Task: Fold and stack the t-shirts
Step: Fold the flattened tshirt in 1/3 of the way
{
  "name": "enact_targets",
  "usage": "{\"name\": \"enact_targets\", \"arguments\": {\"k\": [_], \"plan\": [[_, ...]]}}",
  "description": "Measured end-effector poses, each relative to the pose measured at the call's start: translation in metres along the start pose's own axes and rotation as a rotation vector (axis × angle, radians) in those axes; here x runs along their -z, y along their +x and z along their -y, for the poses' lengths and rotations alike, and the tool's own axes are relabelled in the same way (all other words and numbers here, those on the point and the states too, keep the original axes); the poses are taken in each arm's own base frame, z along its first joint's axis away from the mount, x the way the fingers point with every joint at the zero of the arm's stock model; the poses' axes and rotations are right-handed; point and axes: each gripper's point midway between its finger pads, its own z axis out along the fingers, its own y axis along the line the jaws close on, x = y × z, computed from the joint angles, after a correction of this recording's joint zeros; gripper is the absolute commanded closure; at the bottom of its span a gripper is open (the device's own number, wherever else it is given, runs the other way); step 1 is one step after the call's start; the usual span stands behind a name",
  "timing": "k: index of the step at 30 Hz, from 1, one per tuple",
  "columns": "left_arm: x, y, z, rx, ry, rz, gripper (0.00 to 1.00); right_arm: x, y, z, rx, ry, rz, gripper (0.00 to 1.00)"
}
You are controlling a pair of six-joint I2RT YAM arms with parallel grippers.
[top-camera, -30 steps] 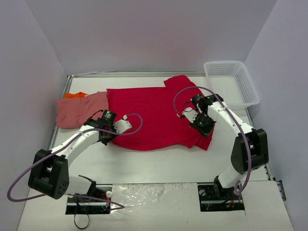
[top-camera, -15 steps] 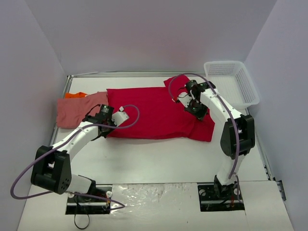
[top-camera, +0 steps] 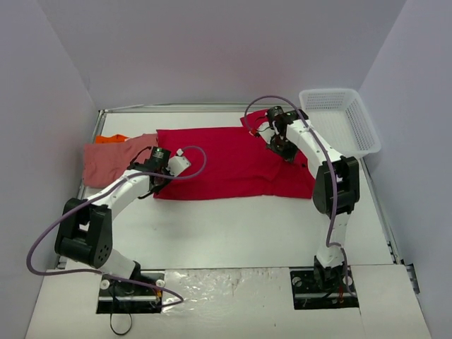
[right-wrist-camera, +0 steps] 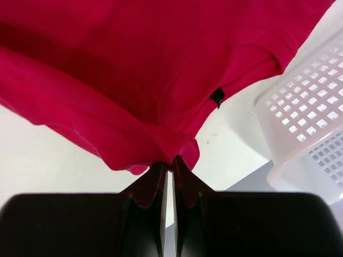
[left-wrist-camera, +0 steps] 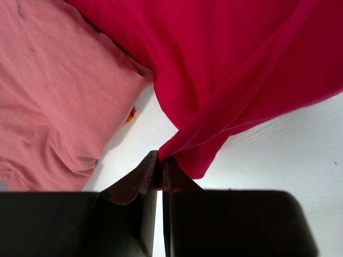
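White table (top-camera: 233, 236), pale lilac walls (top-camera: 212, 49)

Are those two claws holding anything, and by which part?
Both pinch the red t-shirt: the left gripper a corner at its left end, the right gripper a bunched edge at its right end.

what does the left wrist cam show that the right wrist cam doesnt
Only the left wrist view: the salmon pink shirt beside the red shirt, with an orange sliver at its edge. Only the right wrist view: the white mesh basket and a small black tag on the red shirt's hem. Both: red cloth pinched in a shut gripper, left gripper and right gripper, above the white table.
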Motion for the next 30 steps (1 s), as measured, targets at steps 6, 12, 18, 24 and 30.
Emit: {"name": "enact_targets", "arguments": {"k": [6, 12, 18, 24, 30], "plan": [[-0.011, -0.002, -0.002, 0.005, -0.013, -0.011, 0.98, -0.016, -0.007, 0.005, -0.009, 0.004, -0.023, 1.00], [-0.022, -0.010, -0.009, 0.008, -0.033, -0.017, 0.98, -0.029, -0.015, 0.011, -0.014, 0.011, -0.036, 1.00], [-0.033, -0.015, -0.015, 0.009, -0.056, -0.026, 0.98, -0.034, -0.019, 0.016, -0.019, 0.023, -0.042, 1.00], [-0.040, -0.018, -0.018, 0.007, -0.064, -0.039, 0.98, -0.040, -0.018, 0.023, -0.031, 0.033, -0.052, 1.00], [-0.040, -0.017, -0.020, 0.007, -0.078, -0.046, 0.98, -0.053, -0.016, 0.026, -0.037, 0.029, -0.077, 1.00]]}}
